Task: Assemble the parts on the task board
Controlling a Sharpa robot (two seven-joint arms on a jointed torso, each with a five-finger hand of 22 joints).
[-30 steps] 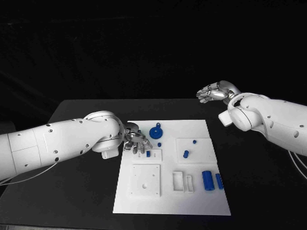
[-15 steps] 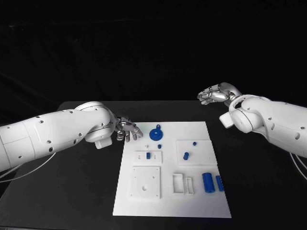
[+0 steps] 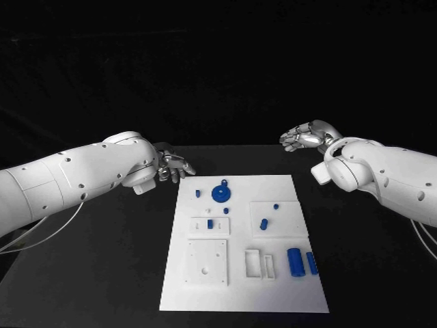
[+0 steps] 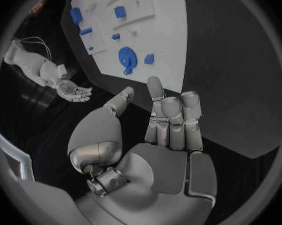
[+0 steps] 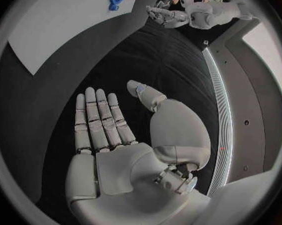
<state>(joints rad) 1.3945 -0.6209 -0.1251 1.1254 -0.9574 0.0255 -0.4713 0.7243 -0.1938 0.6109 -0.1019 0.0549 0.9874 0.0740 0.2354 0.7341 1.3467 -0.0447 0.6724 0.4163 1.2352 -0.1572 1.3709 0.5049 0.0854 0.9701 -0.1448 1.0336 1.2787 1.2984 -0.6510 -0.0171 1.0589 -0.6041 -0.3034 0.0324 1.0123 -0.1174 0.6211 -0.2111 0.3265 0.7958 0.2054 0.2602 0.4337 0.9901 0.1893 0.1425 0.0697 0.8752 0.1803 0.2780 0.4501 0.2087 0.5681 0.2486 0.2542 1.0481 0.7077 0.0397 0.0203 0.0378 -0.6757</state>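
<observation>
The white board (image 3: 246,246) lies in the middle of the black table (image 3: 110,253), and the little blue parts sit on it. The left hand (image 3: 175,166) hangs over the bare table just off the board's far left corner, with its fingers loosely spread and nothing in them. A small blue block is the closest piece to it, a little toward the robot and toward the middle from that hand, with the round blue part just beside it. The right hand (image 3: 305,135) is held up past the board's far right corner, flat and wide, holding nothing, well apart from every part. So the left hand is nearer. Two long blue parts (image 3: 302,260) lie side by side near the board's right edge, pointing away from the robot.
</observation>
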